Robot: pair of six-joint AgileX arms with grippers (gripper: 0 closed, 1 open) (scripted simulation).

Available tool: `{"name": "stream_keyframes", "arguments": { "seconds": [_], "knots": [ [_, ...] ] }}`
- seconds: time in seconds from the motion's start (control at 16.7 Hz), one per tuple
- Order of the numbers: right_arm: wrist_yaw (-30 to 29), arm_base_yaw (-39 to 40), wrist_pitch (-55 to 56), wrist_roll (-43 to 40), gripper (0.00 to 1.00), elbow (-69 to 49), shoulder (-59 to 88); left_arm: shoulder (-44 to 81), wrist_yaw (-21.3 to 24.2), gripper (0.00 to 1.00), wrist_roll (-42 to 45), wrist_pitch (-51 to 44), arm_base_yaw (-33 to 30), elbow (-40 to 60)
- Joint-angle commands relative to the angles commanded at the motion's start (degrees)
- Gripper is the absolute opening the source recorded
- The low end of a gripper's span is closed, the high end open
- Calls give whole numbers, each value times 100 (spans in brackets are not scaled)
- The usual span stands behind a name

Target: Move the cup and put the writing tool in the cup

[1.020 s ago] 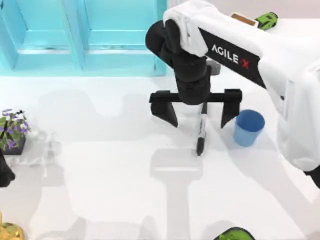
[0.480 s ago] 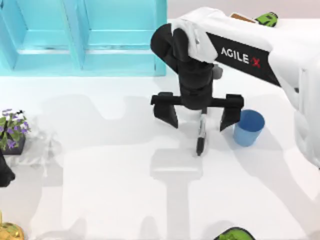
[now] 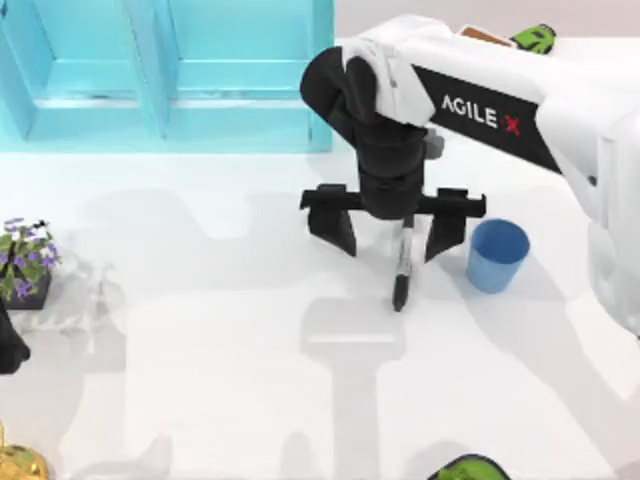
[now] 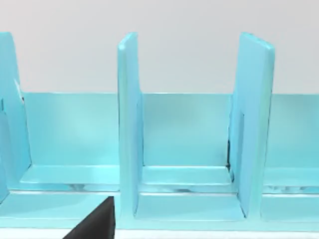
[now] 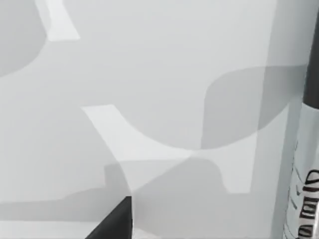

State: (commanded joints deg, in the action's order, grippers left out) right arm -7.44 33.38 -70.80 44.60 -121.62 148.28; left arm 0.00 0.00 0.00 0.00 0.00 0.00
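From above, the right gripper (image 3: 392, 226) hangs low over the middle of the white desk (image 3: 220, 350), its two black fingers (image 3: 337, 222) spread wide, one to each side of the writing tool (image 3: 402, 268). The writing tool lies flat on the desk, running toward the near edge, its upper end tucked under the gripper body and its dark tip poking out below. The fingers straddle it with clear air on both sides, gripping nothing. Just to the right sits the cup (image 3: 497, 256), upright, open mouth up, close beside the right-hand finger but apart from it. The turquoise shelf unit (image 3: 165, 75) lines the far-left side of the desk. A small potted plant with purple flowers (image 3: 25, 262) stands at the left edge, a gold object (image 3: 18, 464) pokes in at the near-left corner, and green items sit at the far right (image 3: 533, 40) and at the near edge (image 3: 470, 467). The left arm (image 3: 8, 345) is parked at the left edge; whether its fingers are open, I cannot tell.

Over to the left wrist view: turquoise shelf dividers (image 4: 130, 124) standing upright against a grey wall, with a dark finger tip (image 4: 97, 226) at the frame's edge.

Right wrist view now: desk surface crossed by shadows, the writing tool's printed label (image 5: 301, 199) along one edge, and a black finger tip (image 5: 114, 224) clear of it.
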Motion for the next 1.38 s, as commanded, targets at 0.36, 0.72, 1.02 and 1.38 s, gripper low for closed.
{"name": "stream_keyframes", "arguments": {
  "seconds": [0.36,0.72,1.02,1.38],
  "knots": [
    [0,0,0,0,10,0,0,0,0,100,0,0,0,0],
    [0,0,0,0,0,0,0,0,0,100,0,0,0,0],
    [220,71,32,169,0,-183,-308,0,0,100,0,0,0,0],
    [239,434,-249,636,0,739,-1635,0,0,100,0,0,0,0]
  ]
}}
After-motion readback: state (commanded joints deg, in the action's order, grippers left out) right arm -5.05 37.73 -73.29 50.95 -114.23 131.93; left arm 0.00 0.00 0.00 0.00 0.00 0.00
